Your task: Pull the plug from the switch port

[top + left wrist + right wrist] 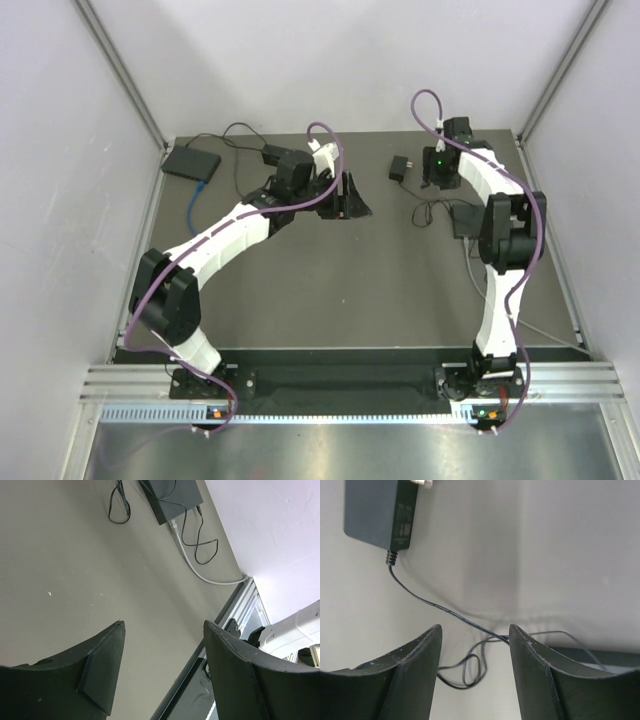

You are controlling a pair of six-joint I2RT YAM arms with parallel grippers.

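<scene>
- Left gripper sits over the far middle of the dark grey table. Its jaws stand wide apart with only bare table between them; it grips nothing.
- Right gripper is at the far right, also spread and holding nothing.
- The dark flat switch box lies on the right side of the table, beside the right arm's elbow.
- The pale grey plug is seated in a port on the switch's edge. Its pale grey cable runs off towards the near right rail.
- The left wrist camera looks across at this switch; the left gripper is well apart from it.
- A small black power adapter lies just left of the right gripper.
- Its thin black wire trails under the gap between the right fingers, looped loosely on the table. I cannot tell whether it touches them.
- A second flat black box sits in the far left corner, with a blue cable coming out of its near side. Neither gripper is close to it.
</scene>
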